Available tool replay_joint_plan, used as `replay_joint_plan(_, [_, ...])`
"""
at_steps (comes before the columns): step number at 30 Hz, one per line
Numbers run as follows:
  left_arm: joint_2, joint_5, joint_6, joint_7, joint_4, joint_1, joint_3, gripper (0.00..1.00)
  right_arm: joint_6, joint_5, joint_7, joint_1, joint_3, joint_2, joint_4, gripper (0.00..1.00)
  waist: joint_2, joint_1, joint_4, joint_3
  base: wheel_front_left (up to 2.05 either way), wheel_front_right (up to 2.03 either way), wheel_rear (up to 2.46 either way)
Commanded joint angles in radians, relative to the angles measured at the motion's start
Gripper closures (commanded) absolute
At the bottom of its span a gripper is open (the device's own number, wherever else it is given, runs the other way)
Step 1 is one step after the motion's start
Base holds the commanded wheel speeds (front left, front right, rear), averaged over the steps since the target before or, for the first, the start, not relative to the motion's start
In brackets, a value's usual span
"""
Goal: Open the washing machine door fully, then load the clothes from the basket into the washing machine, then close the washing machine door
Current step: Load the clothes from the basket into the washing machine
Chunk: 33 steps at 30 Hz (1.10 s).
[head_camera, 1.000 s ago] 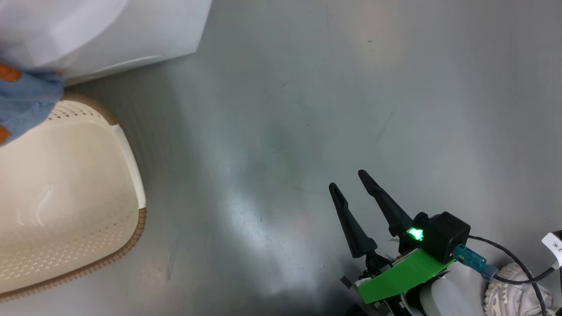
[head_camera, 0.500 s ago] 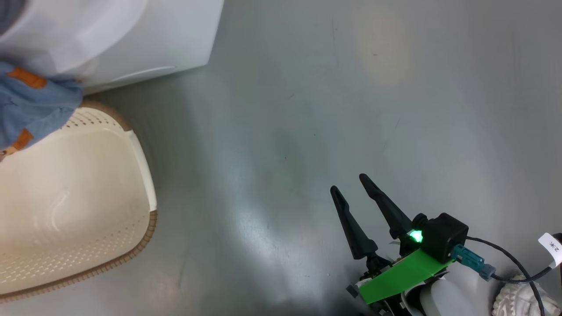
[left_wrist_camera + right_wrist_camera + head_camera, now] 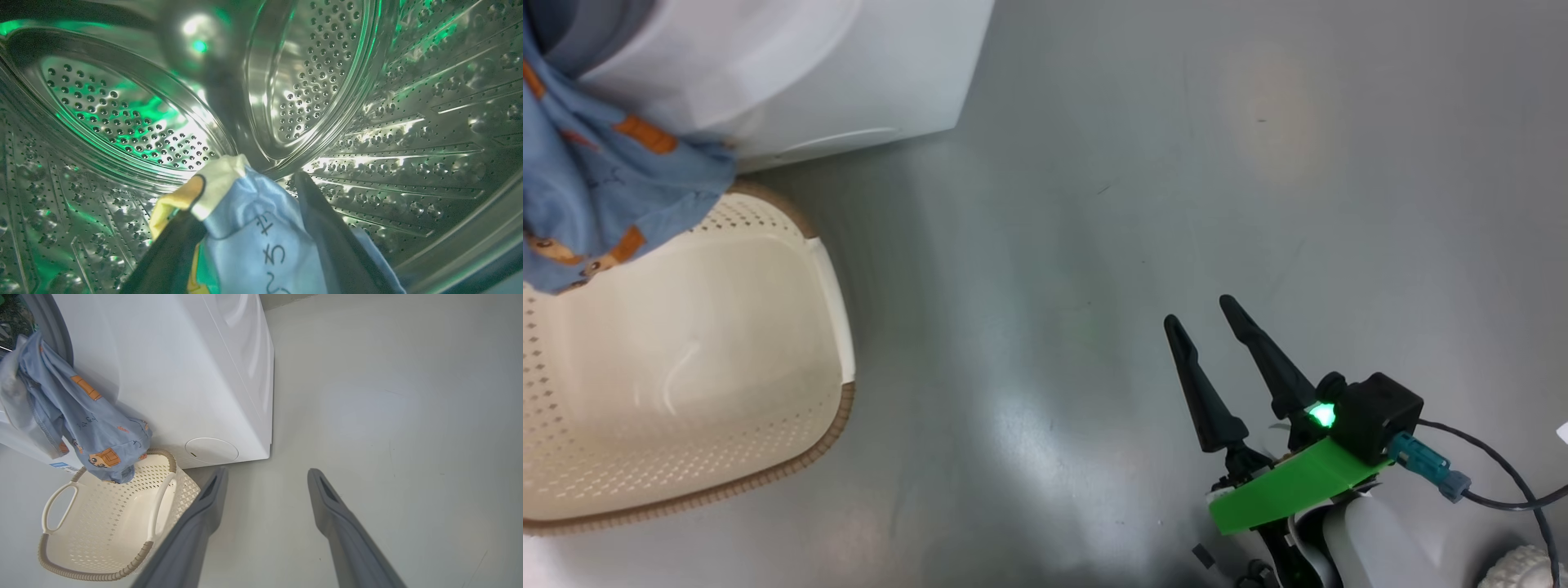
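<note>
In the left wrist view my left gripper [image 3: 249, 200] is deep inside the perforated steel drum [image 3: 122, 122] of the washing machine [image 3: 184, 375]. Its fingers stand wide apart, open, with light-blue clothes [image 3: 253, 245] lying loose between them. The clothes [image 3: 81, 416] trail out of the opening and hang down to the cream basket [image 3: 102, 522] in front of the machine. In the head view they [image 3: 596, 188] hang over the basket [image 3: 686, 367] beside the machine [image 3: 849, 73]. My right gripper [image 3: 1201, 310] [image 3: 266, 471] is open over bare floor, right of the basket. The washing machine door is out of view.
Grey glossy floor [image 3: 1094, 204] stretches right of the machine and basket. A round white cover [image 3: 211, 450] sits low on the machine's front. A black cable [image 3: 1503, 482] runs off my right wrist at the lower right.
The whole head picture has shifted, so the camera has moved. More of the blue clothes now shows at the top left. My right gripper stays open over the floor.
</note>
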Motion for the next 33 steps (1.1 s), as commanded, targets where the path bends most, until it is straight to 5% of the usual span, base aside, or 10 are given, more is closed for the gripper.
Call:
replay_joint_plan(1, [0.053,-0.006,-0.002,-0.005,-0.050,0.026,0.020,0.00,0.002,-0.009,-0.005,0.011,0.016,-0.002,-0.018,0.00,0.0000,0.0000,0.012,0.005,0.00,0.00,0.00])
replay_joint_plan(22, [0.043,-0.064,0.071,-0.006,-0.697,0.587,0.220,0.00,0.002,-0.010,-0.005,-0.011,-0.012,-0.002,-0.009,0.00,0.0000,0.0000,0.065,-0.002,0.00,0.00,0.00])
replay_joint_plan(33, [-0.007,-0.085,0.096,-0.006,-0.889,0.868,0.344,0.00,0.002,-0.016,-0.005,-0.022,-0.006,-0.002,-0.002,0.00,0.0000,0.0000,0.073,-0.011,0.00,0.00,0.00])
